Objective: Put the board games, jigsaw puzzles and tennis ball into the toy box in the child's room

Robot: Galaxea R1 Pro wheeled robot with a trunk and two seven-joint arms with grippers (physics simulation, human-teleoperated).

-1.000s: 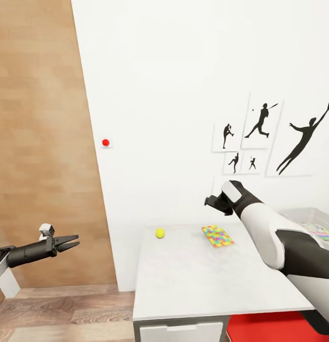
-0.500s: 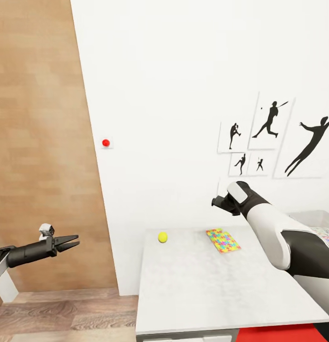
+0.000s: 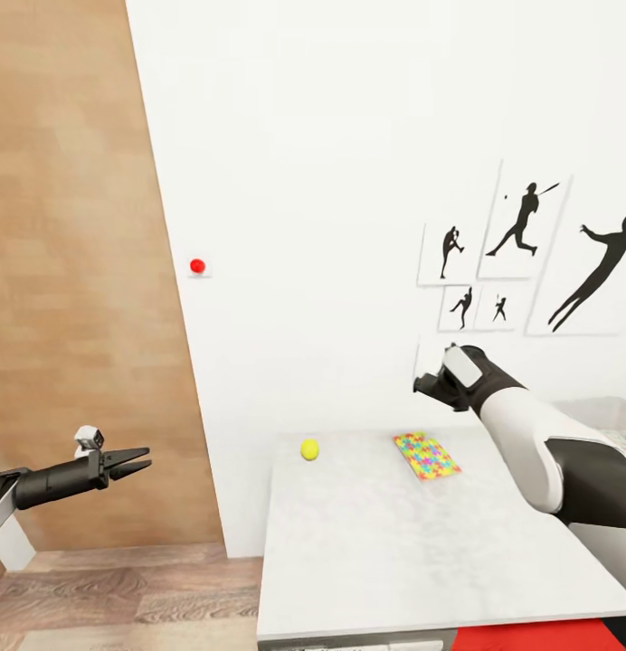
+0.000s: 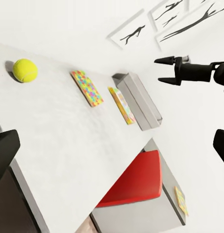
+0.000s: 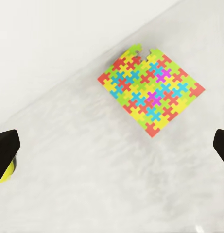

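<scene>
Right gripper above the table, both grippers empty.
Left gripper (image 3: 141, 458) parted beside table (image 3: 367, 551); on it tennis ball (image 3: 309, 449), then jigsaw puzzle (image 3: 425, 455); right gripper (image 3: 425, 387) spread wide above puzzle; toy box (image 4: 139, 100) far right.

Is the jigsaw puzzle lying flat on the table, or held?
Flat. The jigsaw puzzle lies on the table; the right gripper hovers above it, open.

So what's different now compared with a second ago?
Not much: the view shifted only slightly. The right tool moved a little to the right above the table, open. The ball, the puzzle and the left tool stayed put; nothing was grasped or released.
</scene>
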